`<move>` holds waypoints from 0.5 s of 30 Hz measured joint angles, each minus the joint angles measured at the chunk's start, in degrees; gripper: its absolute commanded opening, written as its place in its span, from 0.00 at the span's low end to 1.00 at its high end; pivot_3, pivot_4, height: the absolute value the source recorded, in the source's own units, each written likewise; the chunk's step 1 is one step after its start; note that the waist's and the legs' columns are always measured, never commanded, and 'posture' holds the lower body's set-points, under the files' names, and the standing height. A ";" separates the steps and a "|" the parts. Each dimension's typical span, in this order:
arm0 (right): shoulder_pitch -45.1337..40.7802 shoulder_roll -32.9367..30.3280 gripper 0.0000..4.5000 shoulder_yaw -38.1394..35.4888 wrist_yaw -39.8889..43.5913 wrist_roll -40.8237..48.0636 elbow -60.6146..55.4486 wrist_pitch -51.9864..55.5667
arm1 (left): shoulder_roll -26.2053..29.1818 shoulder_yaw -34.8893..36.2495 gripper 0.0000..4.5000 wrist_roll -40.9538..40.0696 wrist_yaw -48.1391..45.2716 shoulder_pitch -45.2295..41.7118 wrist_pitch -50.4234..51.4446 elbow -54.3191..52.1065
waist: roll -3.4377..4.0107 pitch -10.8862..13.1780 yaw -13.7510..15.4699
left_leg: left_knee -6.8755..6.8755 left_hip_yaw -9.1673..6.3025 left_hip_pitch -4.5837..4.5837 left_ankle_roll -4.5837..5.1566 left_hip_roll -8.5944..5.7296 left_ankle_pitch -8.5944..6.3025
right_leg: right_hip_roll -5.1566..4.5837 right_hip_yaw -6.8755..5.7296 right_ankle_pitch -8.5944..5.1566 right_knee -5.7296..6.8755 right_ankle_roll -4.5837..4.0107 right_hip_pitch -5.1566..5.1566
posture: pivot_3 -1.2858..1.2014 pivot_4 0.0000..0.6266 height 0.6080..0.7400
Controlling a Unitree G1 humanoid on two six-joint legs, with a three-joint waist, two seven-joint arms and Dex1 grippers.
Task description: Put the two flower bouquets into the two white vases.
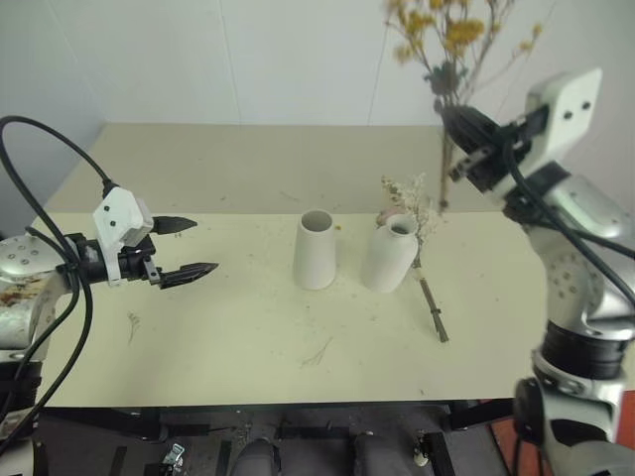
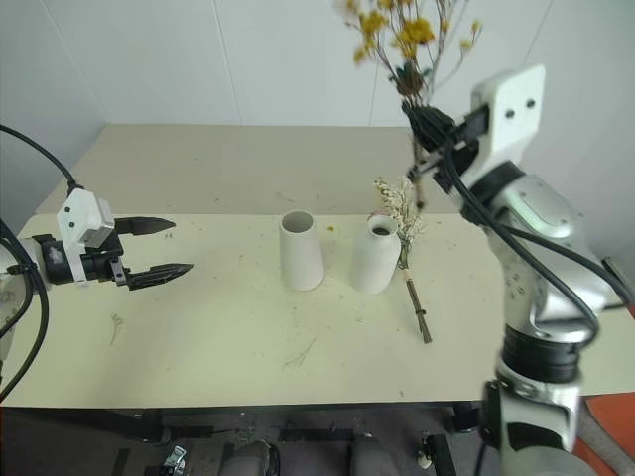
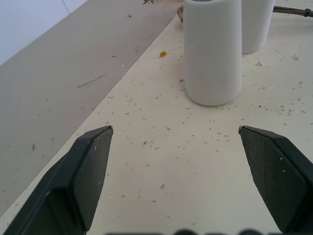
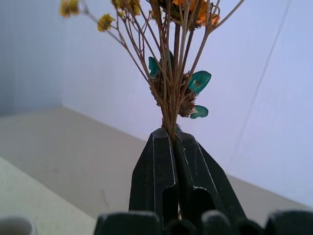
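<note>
The yellow-orange spray (image 1: 448,40) is held upright in the air, up and to the right of the rounder vase (image 1: 389,256), with its thin brown stems hanging down past the grip and its blossoms raised against the white wall (image 1: 248,59). It is clamped by the right gripper (image 4: 175,139), whose two black fingers are pressed together on the bunched stems just below a few small green leaves. The rounder vase is taken as the landmark: it stands upright on the desk (image 1: 218,337), and the straight vase (image 1: 316,250) is set upright just beside it on its left, the two apart by a narrow gap. The second bouquet (image 1: 409,203) is lain on the desk just behind and to the right of the rounder vase, its cream sprigs and a trace of pink seen at the vase's mouth and its stem end (image 1: 435,315) stretched toward the desk's near edge on the vase's right. Both vases are seen with empty mouths. The left gripper (image 1: 185,248) is held above the desk well to the left of the rounder vase, past the straight vase, its fingers spread apart with nothing between them and pointed toward the vases. Fine plant debris is scattered over the desk around the vases.
</note>
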 measured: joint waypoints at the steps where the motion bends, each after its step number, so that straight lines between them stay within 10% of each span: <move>1: -1.00 2.57 0.01 0.76 0.27 0.73 1.79 -2.12 | -0.25 -0.04 1.00 -0.10 0.27 -0.22 0.02 -0.42 | 0.00 0.00 -0.03 | -0.01 0.00 -0.03 0.00 0.01 0.00 | 0.01 -0.01 0.00 0.00 0.00 -0.02 | 0.52 0.24 1.00; 15: -3.60 19.78 0.01 2.24 0.81 8.08 13.88 -12.77 | -0.81 -0.03 1.00 -1.93 1.45 0.03 1.84 -4.65 | 0.04 0.02 -0.18 | -0.03 -0.02 -0.02 0.00 0.02 0.00 | 0.00 -0.04 0.01 0.04 -0.02 -0.05 | 0.52 0.24 1.00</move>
